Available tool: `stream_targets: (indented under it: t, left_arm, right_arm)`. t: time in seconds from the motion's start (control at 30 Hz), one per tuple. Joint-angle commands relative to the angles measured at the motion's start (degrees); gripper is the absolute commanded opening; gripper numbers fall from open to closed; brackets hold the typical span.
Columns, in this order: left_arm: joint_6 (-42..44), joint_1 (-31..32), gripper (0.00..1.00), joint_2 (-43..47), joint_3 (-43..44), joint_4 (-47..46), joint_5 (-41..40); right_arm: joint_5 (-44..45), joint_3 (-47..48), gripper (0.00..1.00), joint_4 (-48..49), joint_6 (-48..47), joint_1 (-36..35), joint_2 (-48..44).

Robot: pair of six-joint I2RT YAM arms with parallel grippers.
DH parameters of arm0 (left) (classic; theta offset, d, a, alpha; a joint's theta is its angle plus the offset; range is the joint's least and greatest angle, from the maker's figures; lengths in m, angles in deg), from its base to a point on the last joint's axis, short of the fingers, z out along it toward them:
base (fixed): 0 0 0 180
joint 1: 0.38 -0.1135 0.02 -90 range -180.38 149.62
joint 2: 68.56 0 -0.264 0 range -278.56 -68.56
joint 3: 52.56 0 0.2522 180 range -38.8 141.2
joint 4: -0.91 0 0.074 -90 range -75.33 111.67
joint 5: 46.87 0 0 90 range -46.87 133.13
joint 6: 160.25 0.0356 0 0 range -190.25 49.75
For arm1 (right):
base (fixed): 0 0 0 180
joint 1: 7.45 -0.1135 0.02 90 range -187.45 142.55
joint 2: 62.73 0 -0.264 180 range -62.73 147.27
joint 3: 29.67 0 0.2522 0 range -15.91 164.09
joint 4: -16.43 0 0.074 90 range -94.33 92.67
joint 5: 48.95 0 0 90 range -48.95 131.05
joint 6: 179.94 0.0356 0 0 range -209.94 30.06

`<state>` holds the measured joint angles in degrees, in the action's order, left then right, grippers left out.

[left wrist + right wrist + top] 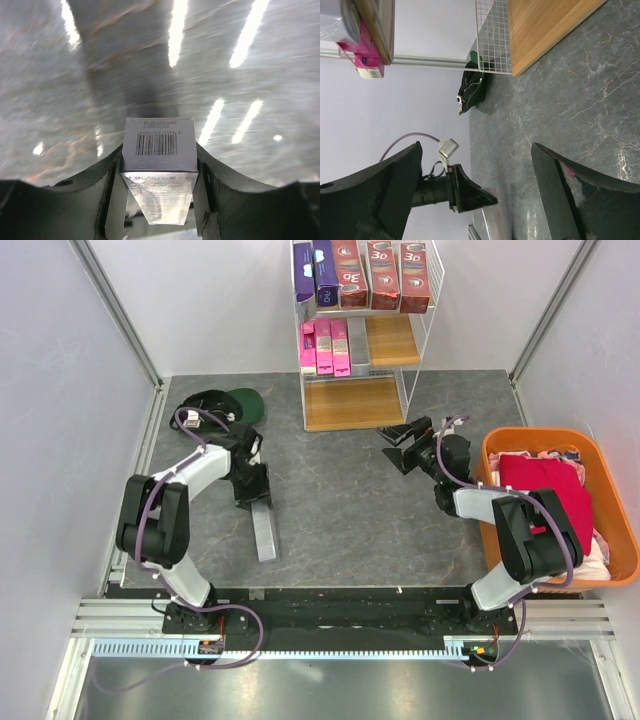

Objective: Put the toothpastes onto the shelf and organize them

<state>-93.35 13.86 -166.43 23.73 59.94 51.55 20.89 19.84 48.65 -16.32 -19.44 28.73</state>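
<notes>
Near the middle of the table (345,515), my left claw (252,492) is pinching the far end of the one silver-grey toothpaste box (265,532) left off the shelf (424,340), so I can carry it up beside the other boxes (370,285). That arm is bent and reaches down low, while my right claw (398,447) hangs spread wide and empty by the bottom board (352,403)

1. shelf (352,403): white wire rack with three light-brown boards, upright at the table's far centre.
2. top board: purple cartons (315,270) at left, dark red "3d" cartons (385,275) side by side to their right.
3. middle board: pink cartons (325,345) at left, grey carton (359,345) just beside them.
4. silver-grey carton (266,535): off the shelf, left of table centre. far end pinched in the left gripper (254,502), barcode end toward the wrist.
</notes>
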Motion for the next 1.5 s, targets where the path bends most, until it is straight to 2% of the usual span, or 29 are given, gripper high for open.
stream_targets:
  t: [0.0,0.13,0.37,0.53,0.73,0.87,1.0,1.07,1.2,1.3,1.47]
  left_arm:
    - [-0.81,0.26,0.02,6.27,0.76,-10.63,8.7]
    - [-2.74,0.17,0.02,9.53,-0.56,-15.9,13.53]
    - [-8.28,0.0,0.02,16.82,-4.95,-25.75,16.53]
    - [-15.83,-2.1,0.02,24.46,-11.35,-35.24,19.95]
    - [-27.87,-6.23,0.02,31.93,-20.93,-52.03,25.84]
    - [-33.15,-8.96,0.02,33.44,-24.63,-57.66,28.48]
    - [-42.53,-12.21,0.02,33.09,-29.81,-67.93,33.74]
    - [-46.06,-13.88,0.02,31.87,-33.16,-76.36,35.34]
    - [-48.54,-14.06,0.02,30.81,-35.01,-79.29,36.13]
    - [-49.06,-16.0,0.02,30.54,-35.27,-79.64,36.49]
    - [-49.59,-16.52,0.02,29.75,-35.54,-80.52,37.54]
  right_arm:
    - [-0.23,2.13,0.98,-5.0,-5.85,0.04,-4.7]
    - [0.74,2.05,0.98,-8.27,-8.41,-0.05,-7.61]
    - [4.86,3.01,0.98,-16.69,-15.08,-2.86,-13.84]
    - [10.57,4.85,0.98,-21.8,-20.62,-9.44,-17.36]
    - [18.58,5.65,0.98,-25.23,-27.12,-19.11,-20.71]
    - [19.81,4.68,0.98,-24.88,-29.32,-24.21,-21.41]
    - [22.71,2.84,0.98,-23.66,-31.52,-28.35,-22.2]
    - [23.85,2.49,0.98,-22.87,-32.4,-31.06,-22.55]
    - [27.89,2.92,0.95,-22.51,-35.03,-36.87,-22.73]
    - [31.49,4.59,0.82,-23.47,-37.58,-41.61,-21.42]
    - [36.24,6.44,0.75,-24.0,-40.92,-48.29,-18.17]
